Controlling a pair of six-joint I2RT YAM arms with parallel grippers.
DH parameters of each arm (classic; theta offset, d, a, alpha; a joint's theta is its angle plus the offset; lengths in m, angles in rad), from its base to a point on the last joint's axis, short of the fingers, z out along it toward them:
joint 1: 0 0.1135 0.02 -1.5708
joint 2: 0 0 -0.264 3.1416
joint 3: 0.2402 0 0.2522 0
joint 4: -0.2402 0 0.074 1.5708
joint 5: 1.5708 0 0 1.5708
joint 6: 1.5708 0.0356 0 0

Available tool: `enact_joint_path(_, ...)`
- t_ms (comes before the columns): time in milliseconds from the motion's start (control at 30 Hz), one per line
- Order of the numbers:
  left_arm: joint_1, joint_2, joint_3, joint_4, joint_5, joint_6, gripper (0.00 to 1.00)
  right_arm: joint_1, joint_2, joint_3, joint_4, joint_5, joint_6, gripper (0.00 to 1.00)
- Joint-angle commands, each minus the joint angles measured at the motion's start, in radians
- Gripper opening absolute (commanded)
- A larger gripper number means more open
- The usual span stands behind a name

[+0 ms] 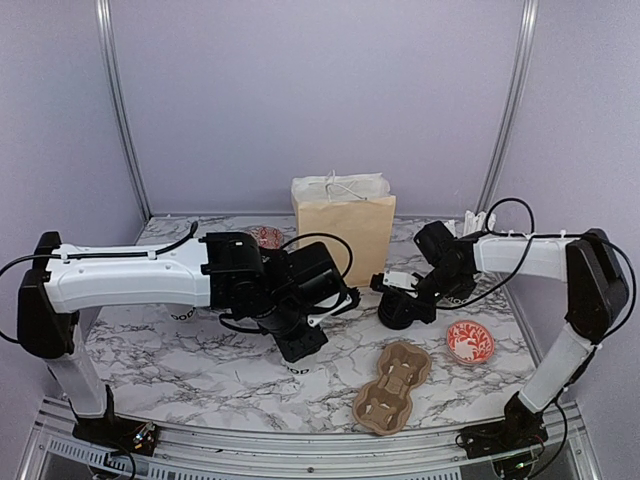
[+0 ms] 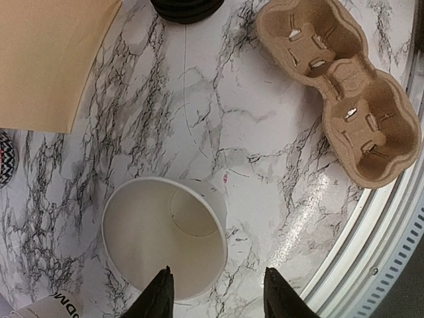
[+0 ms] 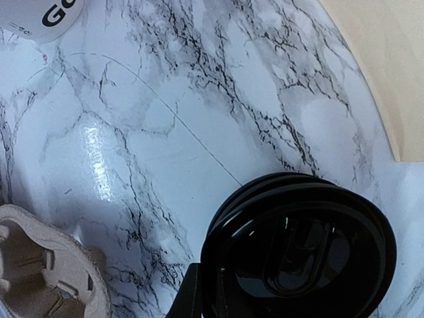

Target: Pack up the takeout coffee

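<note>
Left gripper (image 2: 217, 281): jaws are released, spread over the near rim of an unlidded paper cup (image 2: 164, 235) stood upright on the desk (image 2: 252, 132). A carrier (image 2: 338, 86) is noted at the cup's 2 o'clock. Right gripper (image 1: 402, 292): positioned at the lid stack (image 3: 298, 245); its jaws are nearly shut.

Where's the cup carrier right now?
Top view: the cardboard cup carrier lies empty near the table front edge, right of centre, just left of the red-patterned bowl. The left wrist view shows it at upper right.
</note>
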Motion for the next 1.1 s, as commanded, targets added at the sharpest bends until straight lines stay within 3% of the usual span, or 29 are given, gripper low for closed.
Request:
enact_joint_path(0, 0.009, -0.060, -0.007, 0.045, -0.048, -0.006, 0.48, 0.010, -0.075, 0.063, -0.069, -0.076, 0.019, 0.06)
enact_joint_path(133, 0.024, -0.127, -0.053, 0.173, -0.134, 0.005, 0.55, 0.009, -0.132, 0.119, -0.138, -0.206, 0.018, 0.06)
enact_joint_path(233, 0.039, -0.216, -0.126, 0.350, -0.205, 0.049, 0.71, 0.010, -0.166, 0.185, -0.198, -0.359, 0.007, 0.06)
enact_joint_path(333, 0.057, -0.332, -0.290, 0.641, -0.223, 0.119, 0.89, 0.010, -0.177, 0.274, -0.249, -0.492, 0.001, 0.06)
enact_joint_path(467, 0.069, -0.485, -0.580, 1.216, -0.087, 0.253, 0.90, 0.010, -0.165, 0.411, -0.306, -0.678, -0.012, 0.05)
enact_joint_path(567, 0.077, -0.513, -0.721, 1.515, -0.010, 0.332, 0.90, 0.009, -0.162, 0.500, -0.321, -0.811, -0.009, 0.05)
enact_joint_path(833, 0.100, -0.350, -0.669, 1.796, 0.129, 0.365, 0.90, 0.010, -0.132, 0.582, -0.340, -1.059, 0.028, 0.06)
enact_joint_path(1067, 0.117, -0.201, -0.572, 1.970, 0.188, 0.329, 0.90, 0.009, -0.161, 0.535, -0.297, -1.103, 0.065, 0.06)
